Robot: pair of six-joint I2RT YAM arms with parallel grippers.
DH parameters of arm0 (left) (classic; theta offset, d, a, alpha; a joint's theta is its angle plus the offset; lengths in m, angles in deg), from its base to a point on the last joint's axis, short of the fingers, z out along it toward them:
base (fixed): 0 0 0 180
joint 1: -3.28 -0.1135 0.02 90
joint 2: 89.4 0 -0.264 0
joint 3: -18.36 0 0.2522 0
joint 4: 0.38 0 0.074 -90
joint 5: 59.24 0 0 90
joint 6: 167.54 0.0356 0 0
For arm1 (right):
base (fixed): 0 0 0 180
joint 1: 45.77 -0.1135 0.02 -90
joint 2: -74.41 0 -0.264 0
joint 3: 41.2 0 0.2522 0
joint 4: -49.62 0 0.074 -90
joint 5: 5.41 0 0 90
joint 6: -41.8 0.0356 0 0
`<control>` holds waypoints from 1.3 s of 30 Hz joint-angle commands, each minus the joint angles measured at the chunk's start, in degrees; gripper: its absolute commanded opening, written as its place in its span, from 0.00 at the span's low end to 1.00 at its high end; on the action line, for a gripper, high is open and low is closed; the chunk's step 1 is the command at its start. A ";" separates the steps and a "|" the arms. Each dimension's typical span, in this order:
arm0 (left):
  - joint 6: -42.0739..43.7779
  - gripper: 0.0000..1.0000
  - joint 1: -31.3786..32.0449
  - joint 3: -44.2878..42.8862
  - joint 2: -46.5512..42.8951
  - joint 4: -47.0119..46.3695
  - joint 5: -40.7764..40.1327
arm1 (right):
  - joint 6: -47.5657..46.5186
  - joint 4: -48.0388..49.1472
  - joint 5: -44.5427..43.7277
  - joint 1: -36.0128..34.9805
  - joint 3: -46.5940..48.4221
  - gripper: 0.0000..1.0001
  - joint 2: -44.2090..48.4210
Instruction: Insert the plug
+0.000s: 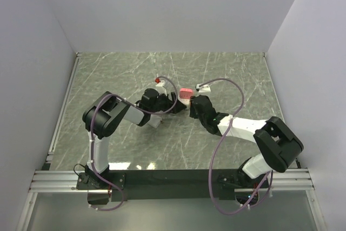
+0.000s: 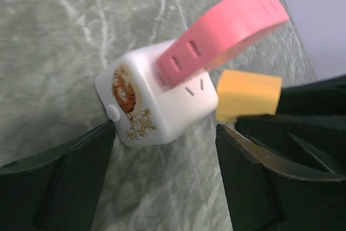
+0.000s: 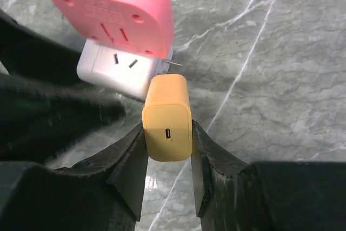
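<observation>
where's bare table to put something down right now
Bare table along the back wall and the near strip by the black rail. Crowded mid-table: left fingers grip the white socket cube with pink adapter, right fingers hold the orange plug beside it.

You're working in a robotics lab test cell, not a home or a shop. Plain pale walls box the table in at 9, 12 and 3 o'clock. The tabletop is a green marble-patterned sheet with a metal strip along its 9 o'clock side. At 6 o'clock an aluminium extrusion rail carries a black mounting plate. The left arm and right arm stand on that plate, with purple cables looping loose around them
</observation>
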 commanded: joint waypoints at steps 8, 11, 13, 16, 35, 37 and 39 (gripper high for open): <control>-0.58 0.82 4.23 2.17 -1.23 2.35 1.12 | -3.19 7.77 0.77 2.48 5.58 0.00 -4.80; -1.10 0.82 5.02 2.09 -0.79 0.77 1.99 | -3.90 9.00 1.21 2.92 7.35 0.00 -7.09; -1.54 0.82 5.46 1.56 -0.44 0.32 2.78 | -4.42 9.70 1.48 3.44 8.48 0.00 -8.32; -1.63 0.81 5.90 1.47 -1.57 -0.12 2.88 | -5.13 10.67 1.21 4.06 8.76 0.00 -8.59; 6.63 0.86 1.24 7.80 -21.80 11.75 -11.71 | -5.66 9.71 30.70 17.77 1.72 0.00 0.64; 6.46 0.86 1.24 5.70 -20.13 12.27 -12.94 | -5.13 9.71 33.02 18.74 2.07 0.00 -0.06; 6.54 0.86 1.24 4.12 -18.73 12.19 -12.95 | -4.95 9.71 35.57 18.92 2.16 0.00 -0.50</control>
